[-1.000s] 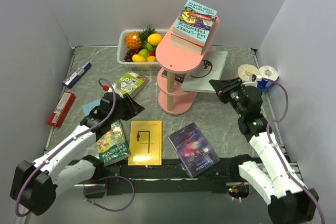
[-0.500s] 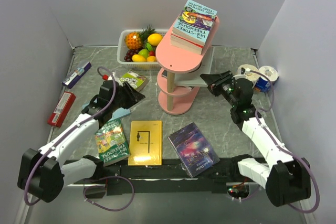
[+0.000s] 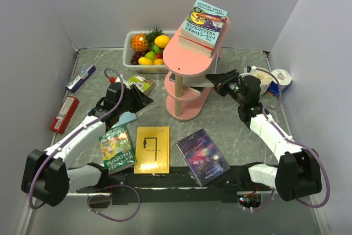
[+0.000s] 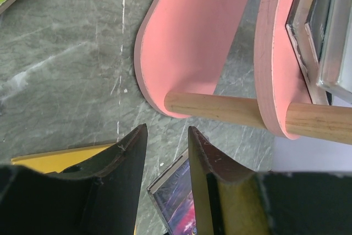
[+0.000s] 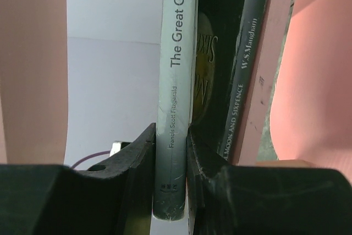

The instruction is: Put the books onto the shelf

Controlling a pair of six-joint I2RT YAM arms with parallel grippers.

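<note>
The pink three-tier shelf carries a stack of books on its top tier. My right gripper is shut on a grey book, spine toward the camera, which is pushed in over the middle tier beside a dark book. My left gripper stands open and holds nothing, just left of the shelf's base. On the table lie a green Treehouse book, a yellow book, a purple galaxy book and a green book.
A white fruit basket stands behind the shelf. A red packet and a blue-white carton lie by the left wall. White round items sit at the right wall. A wooden post joins the tiers.
My right gripper has carried the grey book leftward, so most of it now lies under the top tier. My left gripper has shifted slightly back toward the shelf.
</note>
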